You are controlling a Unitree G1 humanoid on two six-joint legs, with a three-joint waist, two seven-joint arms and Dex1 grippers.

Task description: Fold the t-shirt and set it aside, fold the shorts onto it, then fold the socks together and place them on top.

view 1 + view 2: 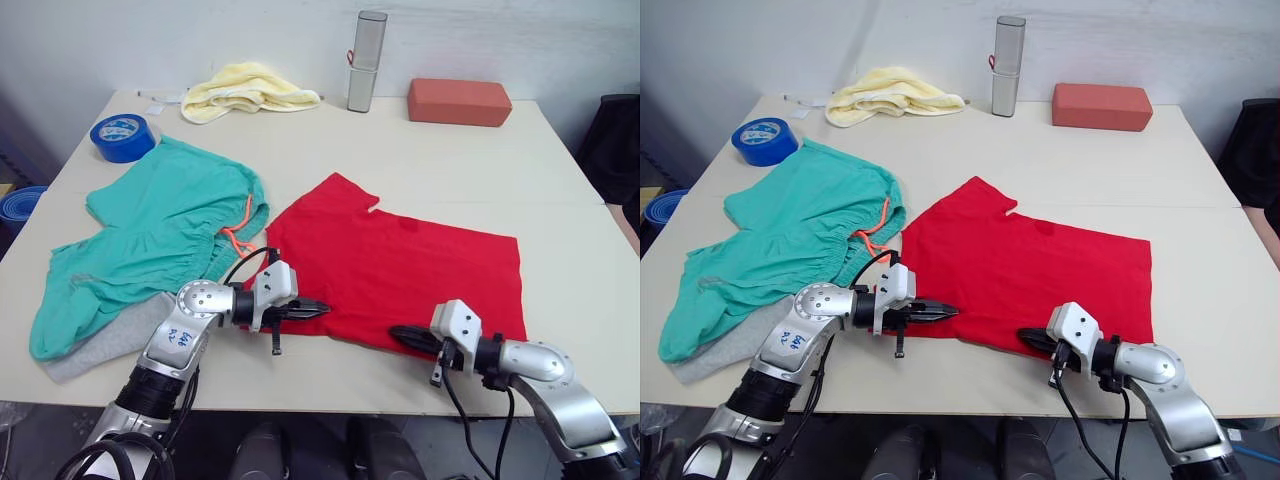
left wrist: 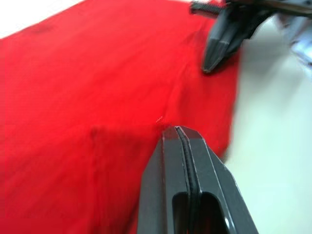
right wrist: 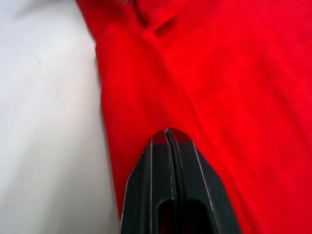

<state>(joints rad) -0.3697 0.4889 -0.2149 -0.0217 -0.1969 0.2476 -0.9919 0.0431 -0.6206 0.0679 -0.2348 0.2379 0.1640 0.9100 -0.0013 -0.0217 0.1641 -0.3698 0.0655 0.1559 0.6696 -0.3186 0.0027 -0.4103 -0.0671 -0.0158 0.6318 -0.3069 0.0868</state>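
Observation:
The red t-shirt (image 1: 400,265) lies spread flat at the middle of the table (image 1: 440,150). My left gripper (image 1: 318,309) is at its near left corner and my right gripper (image 1: 398,333) is at its near edge. Both are shut and empty on top of the t-shirt, and a crease runs through the cloth between the two tips (image 2: 178,129) (image 3: 168,131). The teal shorts (image 1: 150,250) with the orange-pink cord (image 1: 240,235) lie crumpled to the left of the t-shirt. Grey fabric (image 1: 105,348) pokes out from under the near edge of the shorts.
At the table's far side are a pale yellow towel (image 1: 245,90), an upright grey cylinder (image 1: 366,60) and a red-brown block (image 1: 458,101). A blue tape roll (image 1: 122,136) sits at the far left. Bare tabletop stretches behind and to the right of the t-shirt.

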